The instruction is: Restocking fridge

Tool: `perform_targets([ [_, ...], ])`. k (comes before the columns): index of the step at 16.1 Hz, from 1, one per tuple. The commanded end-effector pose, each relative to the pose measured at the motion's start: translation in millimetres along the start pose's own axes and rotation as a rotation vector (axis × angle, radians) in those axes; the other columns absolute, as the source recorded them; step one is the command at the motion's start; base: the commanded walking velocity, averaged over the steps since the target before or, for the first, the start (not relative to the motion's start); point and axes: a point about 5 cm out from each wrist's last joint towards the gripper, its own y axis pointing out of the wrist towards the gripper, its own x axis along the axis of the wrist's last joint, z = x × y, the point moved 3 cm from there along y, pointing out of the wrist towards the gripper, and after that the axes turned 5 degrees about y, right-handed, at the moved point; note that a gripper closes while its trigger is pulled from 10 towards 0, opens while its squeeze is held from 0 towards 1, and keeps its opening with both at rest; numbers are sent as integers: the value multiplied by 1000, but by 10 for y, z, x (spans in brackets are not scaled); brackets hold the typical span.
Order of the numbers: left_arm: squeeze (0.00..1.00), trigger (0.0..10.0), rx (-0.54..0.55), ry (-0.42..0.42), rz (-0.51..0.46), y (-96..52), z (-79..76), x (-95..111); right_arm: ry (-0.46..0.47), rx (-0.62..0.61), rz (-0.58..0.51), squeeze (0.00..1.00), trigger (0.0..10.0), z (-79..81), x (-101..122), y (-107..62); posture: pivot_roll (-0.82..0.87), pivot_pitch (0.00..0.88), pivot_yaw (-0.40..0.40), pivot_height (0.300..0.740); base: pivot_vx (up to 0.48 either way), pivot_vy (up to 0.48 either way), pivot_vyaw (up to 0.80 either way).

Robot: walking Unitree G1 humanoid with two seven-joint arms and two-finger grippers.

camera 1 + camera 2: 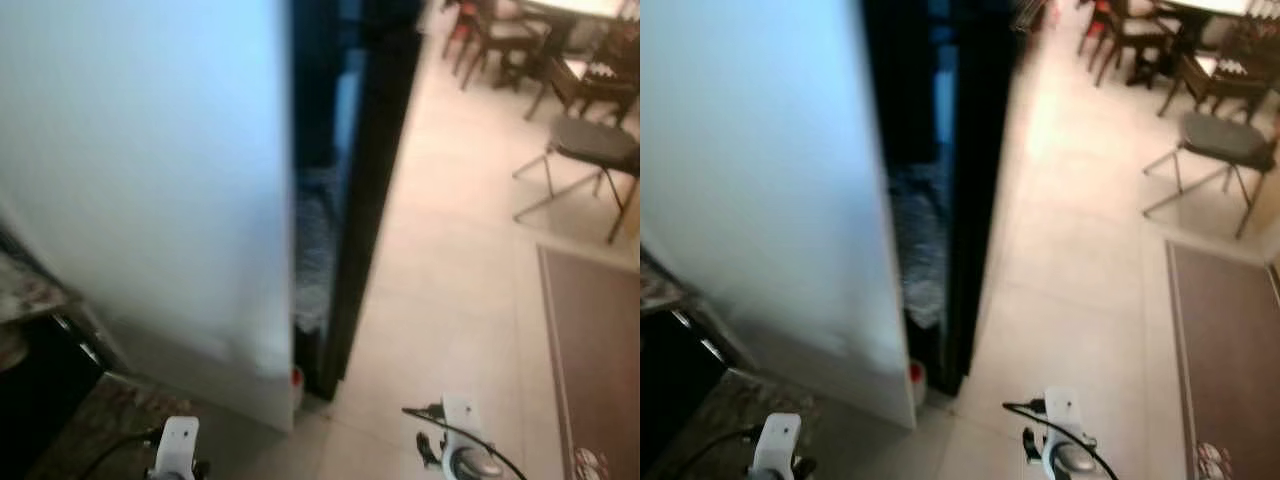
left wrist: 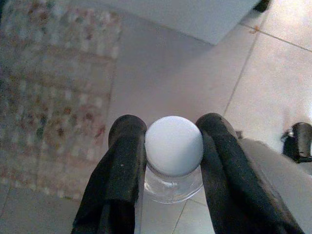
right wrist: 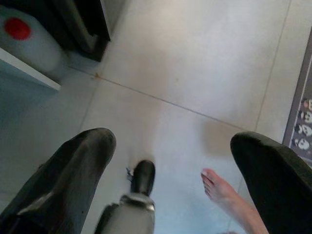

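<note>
Head views blurred. Fridge door (image 1: 150, 180), pale and wide, stands ahead on the left; a dark gap (image 1: 335, 200) runs down beside its edge, something grey and indistinct inside it. Left gripper (image 2: 174, 161) is clamped on a clear bottle (image 2: 174, 183) with a white cap (image 2: 174, 146), one finger (image 2: 122, 170) on each side of the neck, held above the tile floor (image 2: 273, 87) near a patterned rug (image 2: 53, 97). Right gripper (image 3: 180, 161) hangs with its fingers spread wide, holding nothing, over pale tiles. A person's bare foot (image 3: 226, 192) shows below it. A jug with a red cap (image 3: 19, 29) sits at the fridge base. Chairs (image 1: 590, 150) and a brown mat (image 1: 595, 360) lie to the right.
</note>
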Motion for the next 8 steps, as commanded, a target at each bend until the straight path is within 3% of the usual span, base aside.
perform_targets([
  [1,0,10000,9,-6,18,-6,34,-44,8,19,-23,0,10000,77,50,3,87,0,-18,740,0,274,0],
  [7,0,10000,5,7,19,-8,36,-52,18,14,-24,0,10000,80,36,3,86,0,-10,740,0,273,0],
  [8,0,10000,8,13,17,-8,41,-50,23,12,-27,0,10000,79,37,2,85,0,-9,740,0,0,0],
])
